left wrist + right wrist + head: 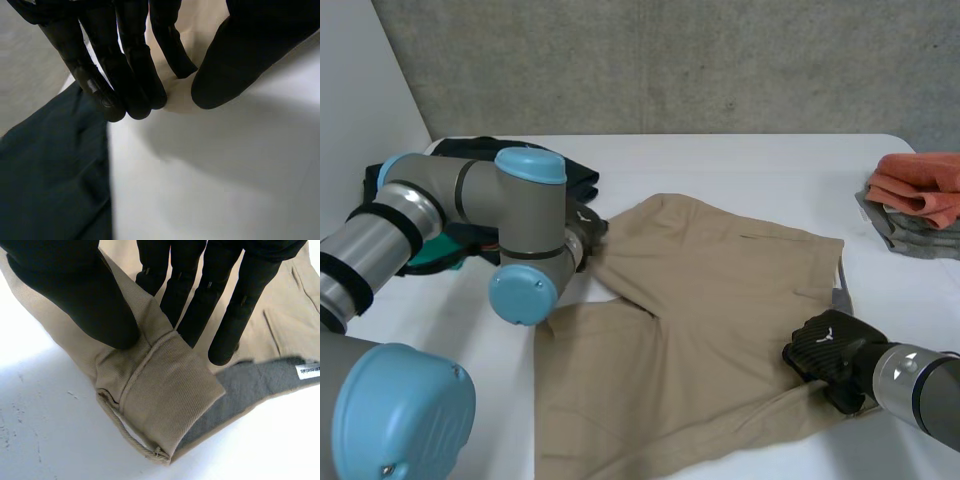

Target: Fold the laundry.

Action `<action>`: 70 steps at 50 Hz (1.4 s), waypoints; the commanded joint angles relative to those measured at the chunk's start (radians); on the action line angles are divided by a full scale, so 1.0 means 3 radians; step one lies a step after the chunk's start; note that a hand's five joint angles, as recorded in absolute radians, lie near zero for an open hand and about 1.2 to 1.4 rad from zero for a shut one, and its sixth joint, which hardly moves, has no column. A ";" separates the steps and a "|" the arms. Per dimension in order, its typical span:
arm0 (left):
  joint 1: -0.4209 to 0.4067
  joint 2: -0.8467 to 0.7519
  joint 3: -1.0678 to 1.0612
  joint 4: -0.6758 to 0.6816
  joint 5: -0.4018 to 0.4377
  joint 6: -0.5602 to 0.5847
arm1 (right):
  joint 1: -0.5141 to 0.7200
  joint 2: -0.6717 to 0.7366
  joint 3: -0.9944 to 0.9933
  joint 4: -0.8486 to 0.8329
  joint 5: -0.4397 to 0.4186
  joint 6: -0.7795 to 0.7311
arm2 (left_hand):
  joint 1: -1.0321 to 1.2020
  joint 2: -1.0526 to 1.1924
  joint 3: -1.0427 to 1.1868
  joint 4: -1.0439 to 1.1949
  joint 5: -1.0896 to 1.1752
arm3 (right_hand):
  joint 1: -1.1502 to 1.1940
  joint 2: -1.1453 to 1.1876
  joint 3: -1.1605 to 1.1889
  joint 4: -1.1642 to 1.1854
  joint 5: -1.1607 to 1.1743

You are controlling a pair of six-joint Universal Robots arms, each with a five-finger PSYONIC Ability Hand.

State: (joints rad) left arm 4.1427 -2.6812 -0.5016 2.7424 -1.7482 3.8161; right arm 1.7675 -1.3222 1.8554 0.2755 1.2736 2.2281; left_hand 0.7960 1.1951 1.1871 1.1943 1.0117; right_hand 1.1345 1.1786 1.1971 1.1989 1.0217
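R hand (75, 290): thumb on one side, fingers on the other, clamped on a doubled-over hem of the khaki shorts (700, 320). That's the shorts' edge toward the table's (720, 160) right side, near the front edge. The stitched seam runs out from between thumb and fingers, and the hem corner lies on the table just past the fingertips. The shorts' grey inner lining w/ a white label (309, 370) shows at the open edge right beside the fingers.

L hand (135, 75): fingers straight, thumb opposite, closed together on a tip of the khaki fabric at the shorts' far-left corner. In head view the cloth is pulled up in a ridge toward that hand, w/ the L arm's elbow over the shorts' left edge.

Shorts lie spread over the table's middle to front, mostly flat, one diagonal crease across.

Dark garment (50, 175) lies just beside the L fingertips, toward the table's far-left corner, w/ a teal item (440, 250) partly behind the L arm. At the right edge, well apart from the shorts, is an orange folded cloth (920, 185) on top of a grey folded piece (910, 235).
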 commanded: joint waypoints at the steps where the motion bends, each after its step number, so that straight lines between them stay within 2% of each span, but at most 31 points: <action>1: -0.0039 0.0367 -0.0490 0.0118 -0.0304 0.0063 | 0.0019 -0.0041 0.0038 -0.0003 -0.0006 0.0008 | 0.2001 0.0671 0.0697 0.0673 0.0700 | 0.0873 0.0726 0.0664 0.0658 0.0667; 5: -0.0024 0.0500 -0.0720 0.0394 0.0023 -0.0029 | 0.0030 -0.0046 0.0043 -0.0013 -0.0001 0.0008 | 0.2001 0.0671 0.0697 0.0673 0.0700 | 0.0873 0.0726 0.0664 0.0658 0.0667; 8: 0.0002 0.0541 -0.0818 0.0522 0.0126 -0.0045 | 0.0035 -0.0041 0.0054 -0.0018 0.0009 0.0008 | 0.2001 0.0671 0.0697 0.0673 0.0700 | 0.0873 0.0726 0.0664 0.0658 0.0667; 15: 0.0068 0.0546 -0.0915 0.0493 0.0055 -0.0065 | 0.0045 -0.0062 0.0089 -0.0018 0.0009 -0.0003 | 0.2001 0.0671 0.0697 0.0673 0.0700 | 0.0873 0.0726 0.0664 0.0658 0.0667; 17: 0.0068 0.0557 -0.0920 0.0462 0.0050 -0.0060 | 0.0050 -0.0062 0.0084 -0.0018 0.0014 -0.0003 | 0.0543 -0.0788 -0.0761 -0.0785 -0.0758 | 0.0873 0.0726 0.0664 0.0658 0.0667; 18: 0.0063 0.0567 -0.0931 0.0436 0.0034 -0.0060 | 0.0050 -0.0067 0.0084 -0.0018 0.0014 0.0002 | -0.0396 -0.1726 -0.1700 -0.1724 -0.1697 | 0.0873 0.0726 0.0664 0.0658 0.0667; 19: 0.0063 0.0607 -0.0956 0.0385 0.0019 -0.0060 | 0.0050 -0.0082 0.0084 -0.0018 0.0009 0.0013 | -0.1694 -0.3024 -0.2998 -0.3022 -0.2995 | 0.0873 0.0726 0.0664 0.0658 0.0667; 20: 0.0063 0.0643 -0.0966 0.0354 -0.0001 -0.0065 | 0.0050 -0.0092 0.0084 -0.0018 0.0009 0.0018 | -0.1794 -0.3124 -0.3098 -0.3122 -0.3095 | 0.0873 0.0726 0.0664 0.0658 0.0667; 25: 0.0119 0.1021 -0.1140 0.0267 -0.0083 -0.0177 | 0.0060 -0.0164 0.0069 -0.0049 -0.0017 0.0135 | -0.1766 -0.3096 -0.3070 -0.3093 -0.3066 | 0.0873 0.0726 0.0664 0.0658 0.0667; 29: 0.0160 0.1542 -0.1462 0.0226 -0.0043 -0.0473 | 0.0152 -0.0225 -0.0013 -0.0166 -0.0032 0.0416 | -0.1639 -0.2969 -0.2943 -0.2967 -0.2940 | 0.0873 0.0726 0.0664 0.0658 0.0667; 34: 0.0130 0.2263 -0.2049 0.0094 0.0131 -0.0948 | 0.0239 -0.0220 -0.0232 -0.0320 -0.0012 0.1049 | -0.1444 -0.2774 -0.2748 -0.2772 -0.2744 | 0.0873 0.0726 0.0664 0.0658 0.0667; 37: 0.0094 0.2484 -0.2310 -0.0008 0.0187 -0.1123 | 0.0249 -0.0220 -0.0319 -0.0356 0.0014 0.1357 | -0.1296 -0.2627 -0.2600 -0.2624 -0.2597 | 0.0873 0.0726 0.0664 0.0658 0.0667; 42: -0.0059 0.2760 -0.2872 -0.0295 0.0290 -0.1445 | 0.0204 -0.0185 -0.0457 -0.0503 0.0223 0.1903 | -0.1296 -0.2626 -0.2600 -0.2624 -0.2597 | 0.0873 0.0726 0.0664 0.0658 0.0667; 46: -0.0151 0.2776 -0.3159 -0.0423 0.0381 -0.1593 | 0.0152 -0.0179 -0.0453 -0.0565 0.0361 0.1976 | -0.1296 -0.2626 -0.2600 -0.2624 -0.2597 | 0.0873 0.0726 0.0664 0.0658 0.0667; 52: -0.0310 0.2674 -0.3400 -0.0449 0.0433 -0.1686 | 0.0106 -0.0205 -0.0356 -0.0596 0.0352 0.1946 | -0.1315 -0.2646 -0.2619 -0.2643 -0.2616 | 0.0873 0.0726 0.0664 0.0658 0.0667; 58: -0.0351 0.2372 -0.3390 -0.0204 0.0208 -0.1681 | 0.0055 -0.0235 -0.0258 -0.0596 0.0234 0.1915 | -0.1267 -0.2597 -0.2571 -0.2595 -0.2568 | 0.0873 0.0726 0.0664 0.0658 0.0667; 65: -0.0366 0.2096 -0.3314 0.0067 -0.0027 -0.1533 | -0.0042 -0.0317 -0.0171 -0.0586 0.0111 0.1864 | -0.0876 -0.2207 -0.2180 -0.2204 -0.2177 | 0.0873 0.0726 0.0664 0.0658 0.0667; 70: -0.0376 0.2111 -0.3319 0.0241 -0.0114 -0.1512 | -0.0108 -0.0394 -0.0100 -0.0576 -0.0001 0.1808 | -0.0807 -0.2137 -0.2110 -0.2134 -0.2107 | 0.0873 0.0726 0.0664 0.0658 0.0667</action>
State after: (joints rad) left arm 4.0323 -2.0404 -1.5029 2.7532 -1.7470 3.3461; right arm 1.7593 -1.4138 1.8013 0.0989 1.3119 2.7887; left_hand 0.4565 0.4549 0.4559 0.4593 0.2843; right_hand 1.1345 1.1786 1.1971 1.1989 1.0218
